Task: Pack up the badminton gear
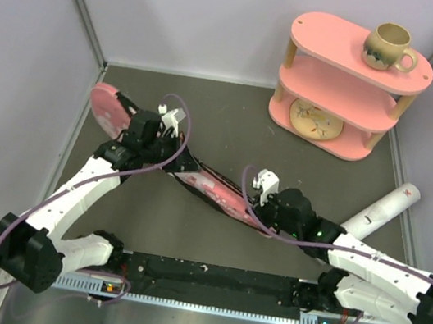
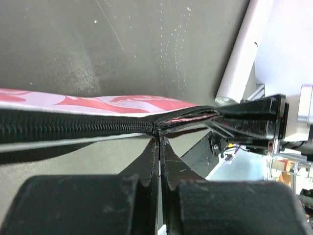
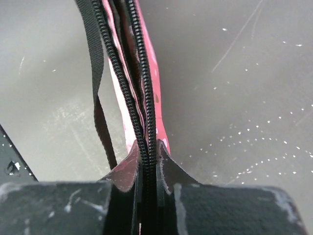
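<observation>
The pink racket-shaped bag lies slantwise across the table from the far left towards the middle. My left gripper is shut on the bag's zipper pull; the black zipper is closed to the left of it and gapes open to the right. My right gripper is shut on the zipper edge at the bag's narrow end, with the black strap hanging beside it. The long white tube lies at the right, also showing in the left wrist view. Rackets and shuttlecocks are hidden.
A pink three-tier shelf stands at the back right with a beige mug on top and a round item on its lowest tier. Walls close the table on the left, back and right.
</observation>
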